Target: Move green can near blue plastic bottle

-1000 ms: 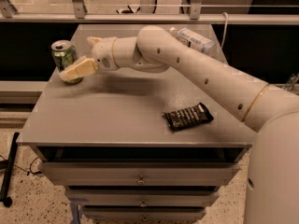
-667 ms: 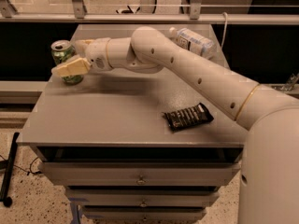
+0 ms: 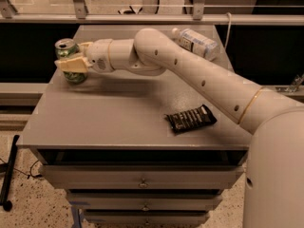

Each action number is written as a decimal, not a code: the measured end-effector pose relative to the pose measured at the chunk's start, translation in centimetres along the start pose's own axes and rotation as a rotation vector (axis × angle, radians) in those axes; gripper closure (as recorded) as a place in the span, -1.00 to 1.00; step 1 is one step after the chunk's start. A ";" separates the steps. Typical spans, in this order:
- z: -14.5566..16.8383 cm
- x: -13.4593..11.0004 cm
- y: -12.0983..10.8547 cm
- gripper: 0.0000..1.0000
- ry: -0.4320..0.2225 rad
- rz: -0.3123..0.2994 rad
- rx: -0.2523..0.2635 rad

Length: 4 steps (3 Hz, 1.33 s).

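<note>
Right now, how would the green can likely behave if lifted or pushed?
The green can is upright with the gripper at its side: a sideways push might tip it, and it could roll. Its smooth metal is probably rigid but slippery.

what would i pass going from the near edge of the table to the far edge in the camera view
dark snack packet → green can, with the end effector at it → blue plastic bottle, lying on its side at the back right
</note>
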<state>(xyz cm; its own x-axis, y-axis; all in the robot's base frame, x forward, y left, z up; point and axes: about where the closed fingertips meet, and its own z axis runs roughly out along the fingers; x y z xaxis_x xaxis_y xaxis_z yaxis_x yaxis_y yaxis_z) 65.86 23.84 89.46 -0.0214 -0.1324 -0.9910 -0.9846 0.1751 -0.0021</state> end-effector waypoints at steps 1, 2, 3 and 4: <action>-2.6 -0.9 -0.8 0.77 -0.013 -0.015 0.038; -7.6 -1.4 -2.3 1.00 0.006 -0.058 0.101; -14.7 -0.8 -3.2 1.00 0.036 -0.079 0.176; -24.6 -0.1 -4.6 1.00 0.098 -0.062 0.326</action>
<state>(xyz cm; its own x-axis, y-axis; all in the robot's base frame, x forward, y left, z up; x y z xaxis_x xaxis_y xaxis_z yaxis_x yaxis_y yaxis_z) 66.14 -1.00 92.90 0.0044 -0.2433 -0.9700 -0.8775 0.4642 -0.1204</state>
